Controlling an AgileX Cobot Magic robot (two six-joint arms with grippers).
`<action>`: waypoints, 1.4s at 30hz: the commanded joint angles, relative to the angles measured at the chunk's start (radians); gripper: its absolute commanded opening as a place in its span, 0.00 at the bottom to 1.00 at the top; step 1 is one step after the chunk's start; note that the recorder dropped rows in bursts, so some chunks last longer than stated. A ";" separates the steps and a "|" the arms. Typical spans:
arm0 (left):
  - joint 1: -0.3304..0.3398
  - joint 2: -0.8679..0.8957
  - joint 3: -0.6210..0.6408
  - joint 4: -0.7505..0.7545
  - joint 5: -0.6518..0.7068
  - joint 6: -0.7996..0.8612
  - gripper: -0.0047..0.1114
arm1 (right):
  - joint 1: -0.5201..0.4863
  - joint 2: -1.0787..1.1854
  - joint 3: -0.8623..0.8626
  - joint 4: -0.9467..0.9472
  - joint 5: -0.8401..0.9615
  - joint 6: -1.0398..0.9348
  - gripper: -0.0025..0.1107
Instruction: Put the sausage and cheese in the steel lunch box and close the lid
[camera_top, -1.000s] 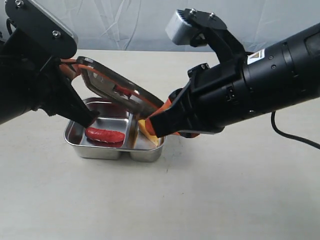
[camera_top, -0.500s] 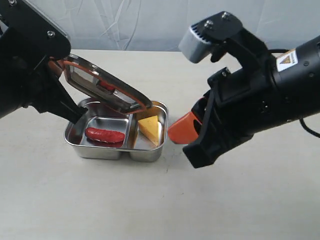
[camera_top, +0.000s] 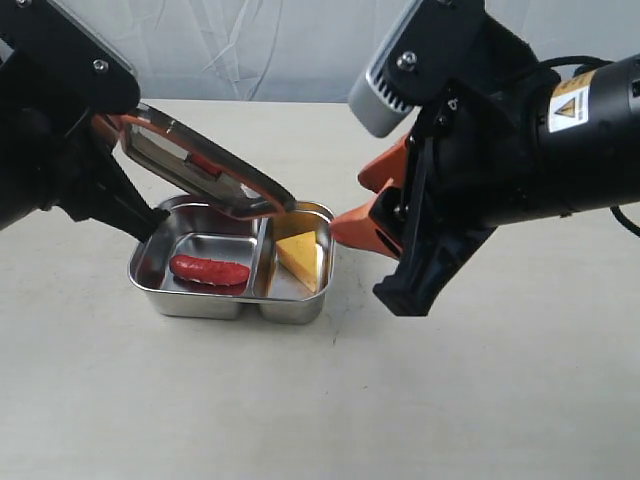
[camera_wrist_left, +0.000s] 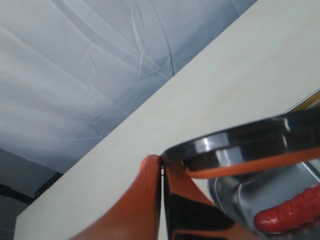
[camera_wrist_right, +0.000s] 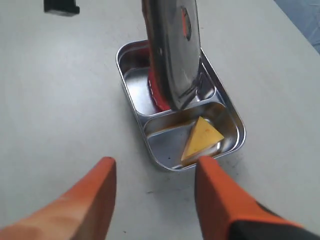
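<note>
Sausage: you have one sausage (camera_top: 209, 269), lying flat in the box compartment on the left of the exterior view.
Cheese: you have one cheese wedge (camera_top: 297, 255), alone in the other compartment, next to the divider.
Lunch box: one steel lunch box (camera_top: 235, 300) with two compartments sits uncovered on the bench (camera_top: 300, 400).
Lid: one lid (camera_top: 205, 170) is tilted in the air over the sausage side, its low end above the divider and not seated on the rim.
Left hand: your left hand (camera_wrist_left: 161, 170) is pinched tight on the lid's raised edge.
Right hand: your right hand (camera_wrist_right: 155, 167) has its two orange fingers spread apart and holds nothing. It hangs just beside the box on the cheese side.
</note>
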 joint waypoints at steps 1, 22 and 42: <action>0.002 -0.007 0.001 0.059 -0.061 -0.003 0.04 | 0.006 0.016 -0.001 -0.076 0.000 -0.005 0.43; -0.226 -0.007 0.001 0.050 -0.158 -0.049 0.04 | 0.083 0.074 -0.001 -0.105 -0.170 -0.007 0.43; -0.226 -0.007 0.001 0.031 -0.159 -0.047 0.04 | 0.149 0.116 -0.017 -0.174 -0.335 -0.017 0.43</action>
